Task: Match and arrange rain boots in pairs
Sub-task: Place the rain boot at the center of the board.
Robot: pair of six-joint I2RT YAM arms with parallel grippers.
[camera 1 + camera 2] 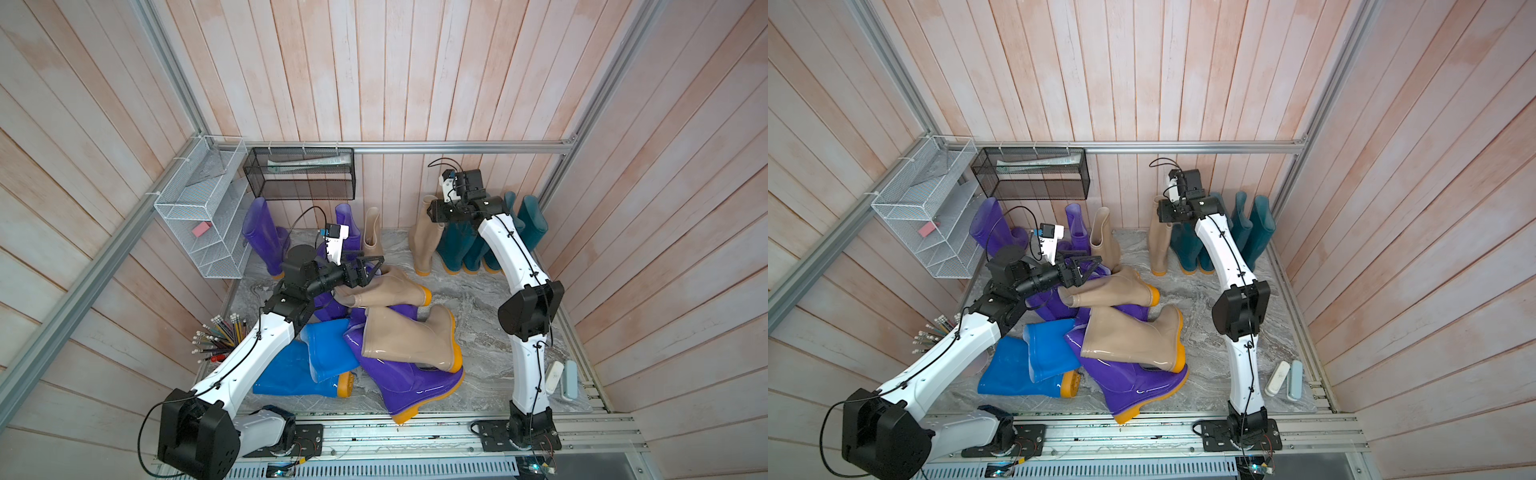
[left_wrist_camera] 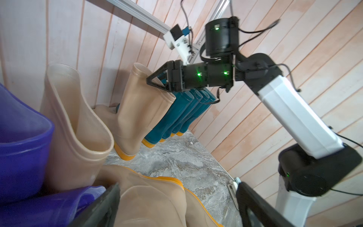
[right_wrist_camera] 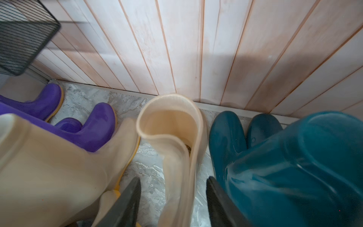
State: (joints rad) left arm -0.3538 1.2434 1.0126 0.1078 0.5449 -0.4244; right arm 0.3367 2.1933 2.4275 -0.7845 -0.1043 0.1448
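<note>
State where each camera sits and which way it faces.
Top views: overhead, looking down on the boot pile; left arm and right arm show.
Left wrist: faces the right gripper at the standing beige boot; left fingers show.
Right wrist: above, looking down that boot's mouth; right fingers show.
Shared: that boot, in every view.

Left hand (image 1: 372,270) spread wide, right hand (image 2: 152,80) parted, arms extended

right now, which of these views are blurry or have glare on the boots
Right wrist view: the upright beige boot is smeared by motion, and the teal boot beside it carries soft glare. Left wrist view: the near purple boot is soft, the right arm crisp. Both top views: sharp, with glare streaks on the lying purple boot.
</note>
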